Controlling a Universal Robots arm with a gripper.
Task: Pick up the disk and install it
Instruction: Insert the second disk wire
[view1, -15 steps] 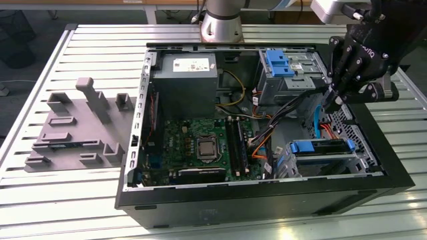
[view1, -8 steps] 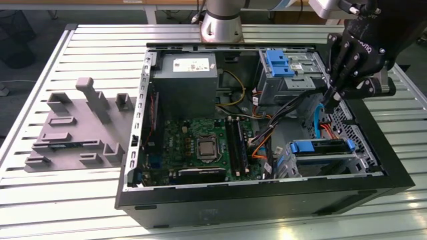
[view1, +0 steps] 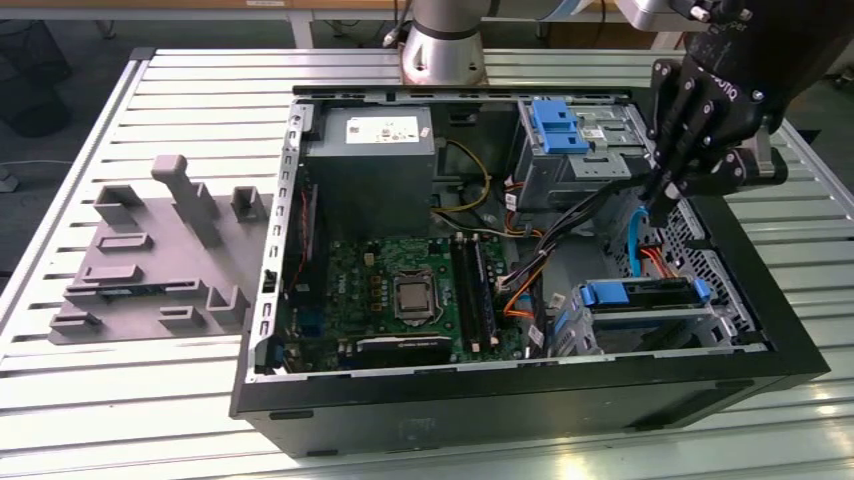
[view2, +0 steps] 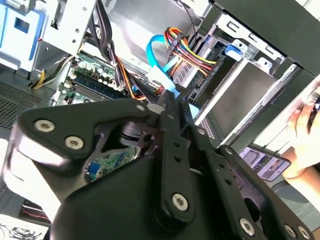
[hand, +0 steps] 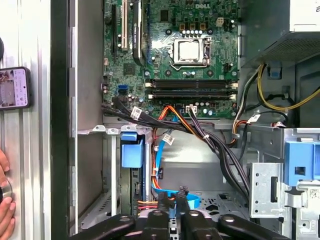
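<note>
Black gripper fingers, seemingly pinched together, hang among cables (blue one nearest); disk sits bayed at four o'clock in case on slatted table.

The disk, silver in its blue bracket, sits in the drive cage.

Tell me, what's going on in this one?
A robot arm's end effector is down inside an open computer case, at a blue data cable near the drive cage. A disk with a blue bracket sits in that cage, not in the end effector. The grey fixture block lies on the slatted table beside the case.
</note>
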